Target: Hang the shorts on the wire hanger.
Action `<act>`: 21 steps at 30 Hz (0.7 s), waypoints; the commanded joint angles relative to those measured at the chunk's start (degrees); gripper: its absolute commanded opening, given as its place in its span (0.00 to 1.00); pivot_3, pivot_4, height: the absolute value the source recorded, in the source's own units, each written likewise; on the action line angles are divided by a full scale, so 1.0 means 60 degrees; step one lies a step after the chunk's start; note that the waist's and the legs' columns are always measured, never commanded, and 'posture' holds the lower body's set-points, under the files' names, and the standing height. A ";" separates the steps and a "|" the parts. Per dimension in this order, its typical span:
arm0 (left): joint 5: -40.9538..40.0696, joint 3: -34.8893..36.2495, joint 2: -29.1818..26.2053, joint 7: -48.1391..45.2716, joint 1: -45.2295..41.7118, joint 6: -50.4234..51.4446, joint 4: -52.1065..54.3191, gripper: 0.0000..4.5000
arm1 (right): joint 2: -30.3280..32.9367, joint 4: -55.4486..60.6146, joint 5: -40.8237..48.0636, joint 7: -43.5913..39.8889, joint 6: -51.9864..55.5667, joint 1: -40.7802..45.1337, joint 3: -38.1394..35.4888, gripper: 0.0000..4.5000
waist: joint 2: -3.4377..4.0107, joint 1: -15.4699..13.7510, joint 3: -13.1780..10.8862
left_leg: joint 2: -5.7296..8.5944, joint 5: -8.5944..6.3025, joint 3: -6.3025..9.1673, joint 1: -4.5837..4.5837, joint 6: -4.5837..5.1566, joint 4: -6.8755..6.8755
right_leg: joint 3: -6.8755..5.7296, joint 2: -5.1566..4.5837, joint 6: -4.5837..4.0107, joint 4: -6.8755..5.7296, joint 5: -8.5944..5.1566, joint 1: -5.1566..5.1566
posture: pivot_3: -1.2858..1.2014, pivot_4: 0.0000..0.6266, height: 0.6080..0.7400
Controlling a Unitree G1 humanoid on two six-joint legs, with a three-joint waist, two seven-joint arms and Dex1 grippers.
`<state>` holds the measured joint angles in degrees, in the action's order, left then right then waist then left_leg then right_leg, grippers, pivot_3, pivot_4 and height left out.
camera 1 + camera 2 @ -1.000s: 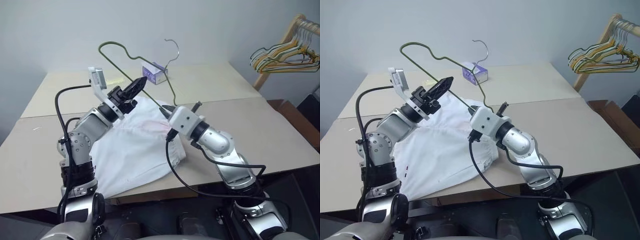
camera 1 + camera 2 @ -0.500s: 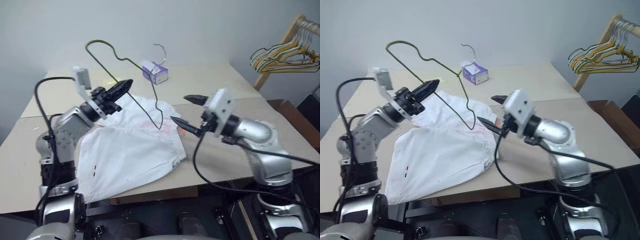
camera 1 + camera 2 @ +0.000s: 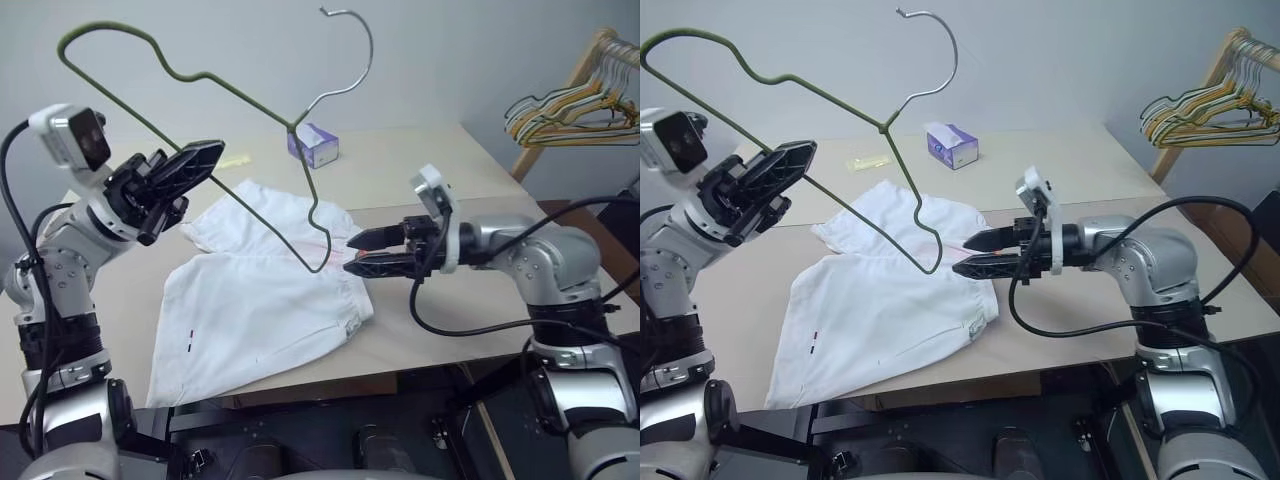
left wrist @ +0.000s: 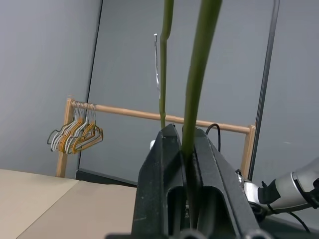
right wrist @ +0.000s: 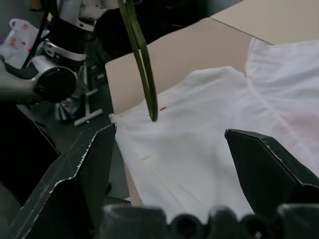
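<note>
Raised wire hanger (image 3: 200, 80) clamped in left end effector (image 3: 185, 165), right end effector (image 3: 370, 252) now apart over shorts (image 3: 265, 310), no readable writing

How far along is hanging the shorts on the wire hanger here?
Done: the left gripper holds the wire hanger raised above the table. In hand: the right gripper is open beside the shorts. Left: the shorts lie flat on the table, not yet on the hanger.

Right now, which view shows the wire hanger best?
The left eye view: the whole wire hanger shows, hook to lower tip. The left wrist view has one wire run in the left gripper and another beyond it; the right wrist view has its low end.
</note>
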<state>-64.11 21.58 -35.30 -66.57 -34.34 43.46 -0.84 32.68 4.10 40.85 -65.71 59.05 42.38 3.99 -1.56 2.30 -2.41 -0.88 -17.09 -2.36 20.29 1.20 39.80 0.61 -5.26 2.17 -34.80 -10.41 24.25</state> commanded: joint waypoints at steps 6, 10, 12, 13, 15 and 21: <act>0.0150 -0.0122 0.0493 -0.0078 -0.0147 -0.0564 0.0323 0.00 | -0.0860 0.0496 0.0561 0.0863 0.0632 0.0464 0.0056 0.92 | 0.0000 0.0011 0.0000 | -0.0001 0.0000 -0.0001 0.0001 0.0000 0.0000 | -0.0001 0.0001 0.0001 -0.0003 0.0001 0.0002 | 0.52 0.00 1.00; 0.0202 -0.0158 0.0593 -0.0109 -0.0186 -0.0620 0.0269 0.00 | -0.1029 0.0528 0.0708 0.1014 0.0786 0.0522 0.0091 0.92 | -0.0001 0.0022 0.0000 | -0.0001 0.0000 -0.0001 -0.0003 0.0000 0.0001 | 0.0000 0.0002 0.0001 -0.0011 0.0001 0.0002 | 0.52 0.00 1.00; 0.0245 -0.0183 0.0603 -0.0119 -0.0209 -0.0655 0.0238 0.00 | -0.1047 0.0501 0.0774 0.1050 0.0827 0.0549 0.0087 0.92 | 0.0000 0.0026 0.0000 | -0.0001 0.0000 -0.0001 -0.0005 0.0000 0.0001 | 0.0000 0.0002 0.0000 -0.0014 0.0001 0.0002 | 0.52 0.00 1.00; 0.0257 -0.0190 0.0607 -0.0120 -0.0214 -0.0665 0.0230 0.00 | -0.1053 0.0494 0.0820 0.1048 0.0833 0.0553 0.0077 0.92 | -0.0001 0.0026 0.0000 | -0.0001 0.0000 -0.0001 -0.0006 0.0000 0.0001 | 0.0000 0.0003 0.0000 -0.0015 0.0001 0.0002 | 0.52 0.00 1.00; 0.0281 -0.0220 0.0613 -0.0139 -0.0201 -0.0686 0.0242 0.00 | -0.1066 0.0460 0.0867 0.1084 0.0880 0.0586 0.0064 0.88 | 0.0000 0.0026 0.0000 | -0.0001 0.0000 -0.0001 -0.0007 0.0000 0.0001 | 0.0000 0.0003 0.0000 -0.0015 0.0001 0.0002 | 0.52 0.00 1.00; 0.0317 -0.0270 0.0679 -0.0099 -0.0086 -0.0796 0.0327 0.00 | -0.1055 0.0381 0.0797 0.1233 0.0897 0.0607 0.0134 0.48 | 0.0000 0.0026 0.0000 | -0.0001 0.0000 -0.0001 -0.0005 0.0000 0.0001 | 0.0000 0.0002 0.0001 -0.0013 0.0001 0.0002 | 0.52 0.00 1.00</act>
<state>-62.21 19.78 -31.22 -66.99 -34.26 39.89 -0.61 26.40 5.54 44.45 -58.49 64.27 44.31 5.72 -1.56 2.45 -2.40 -0.89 -17.09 -2.36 20.26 1.19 39.80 0.60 -5.25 2.17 -34.88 -10.41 24.26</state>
